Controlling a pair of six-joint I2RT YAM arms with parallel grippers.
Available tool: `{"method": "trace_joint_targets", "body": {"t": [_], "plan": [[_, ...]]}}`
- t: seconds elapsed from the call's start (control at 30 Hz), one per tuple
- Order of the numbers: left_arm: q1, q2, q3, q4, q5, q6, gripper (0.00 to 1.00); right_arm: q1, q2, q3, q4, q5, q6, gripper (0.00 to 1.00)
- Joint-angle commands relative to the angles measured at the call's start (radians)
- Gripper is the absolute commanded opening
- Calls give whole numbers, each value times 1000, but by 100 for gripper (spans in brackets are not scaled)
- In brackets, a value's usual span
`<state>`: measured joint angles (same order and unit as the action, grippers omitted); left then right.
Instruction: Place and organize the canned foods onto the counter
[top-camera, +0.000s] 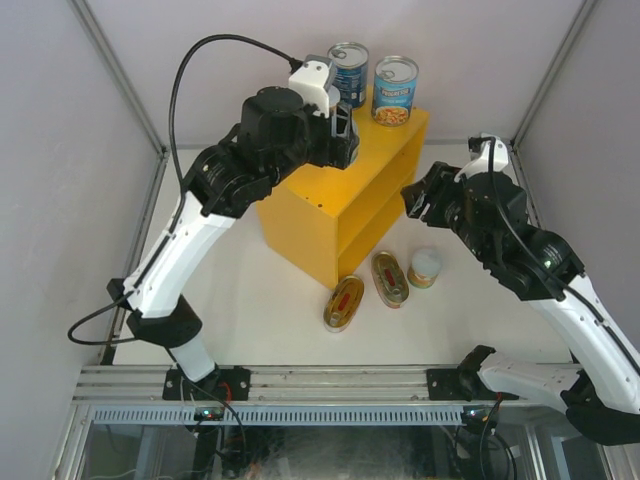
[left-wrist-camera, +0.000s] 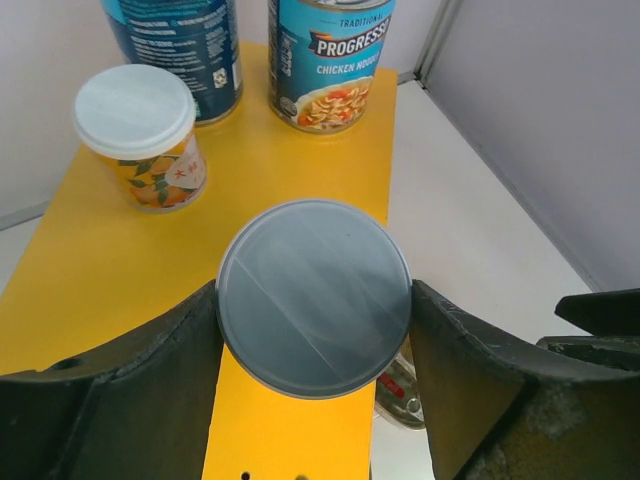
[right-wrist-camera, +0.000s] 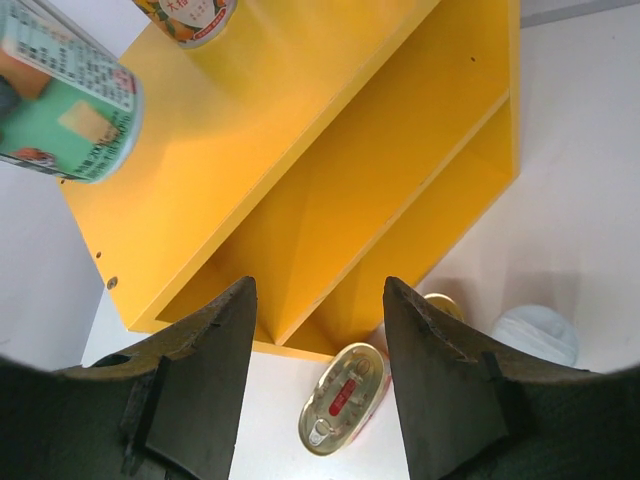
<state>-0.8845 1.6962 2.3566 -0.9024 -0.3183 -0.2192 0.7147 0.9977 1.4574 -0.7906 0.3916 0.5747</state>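
Left end effector (left-wrist-camera: 313, 345) is clamping a tall round metal can with a smooth grey lid (left-wrist-camera: 313, 297), its axis upright. It is holding the can over the flat matte top of the bright yellow box-shaped metal cabinet (left-wrist-camera: 250, 170), so placement is lying straight down. Right end effector (right-wrist-camera: 318, 300) is hovering with fingers apart and empty, farther off.

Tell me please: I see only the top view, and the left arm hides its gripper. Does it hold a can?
Observer: Yes. The left wrist view shows the left gripper shut on a grey-lidded can over the counter's edge.
Operator: Is any short can already up there?
Observer: One white-lidded can stands near the two tall cans.
Operator: And the right gripper?
Observer: Its wrist view shows the right gripper open and empty, facing the counter's open side.
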Motion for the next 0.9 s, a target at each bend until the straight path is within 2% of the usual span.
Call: {"method": "trace_joint_targets", "body": {"t": [0.0, 0.23, 0.33, 0.47, 0.57, 0.67, 0.8, 0.87], "plan": [[22, 29, 80, 97, 101, -36, 0, -11, 31, 50, 56, 4, -32, 54], [45, 69, 78, 95, 120, -39, 1, -23, 76, 83, 70, -11, -42, 54], [58, 80, 77, 101, 127, -39, 6, -23, 96, 106, 72, -13, -46, 54], [72, 93, 76, 103, 132, -40, 25, -23, 116, 129, 70, -11, -51, 54], [79, 101, 70, 110, 139, -37, 48, -23, 127, 138, 71, -11, -50, 54], [84, 110, 69, 120, 153, -34, 67, -23, 136, 142, 73, -12, -50, 54], [89, 120, 69, 137, 170, -28, 80, -21, 146, 150, 73, -9, -51, 54], [91, 126, 68, 143, 178, -25, 83, -21, 152, 155, 72, -7, -53, 54]]}}
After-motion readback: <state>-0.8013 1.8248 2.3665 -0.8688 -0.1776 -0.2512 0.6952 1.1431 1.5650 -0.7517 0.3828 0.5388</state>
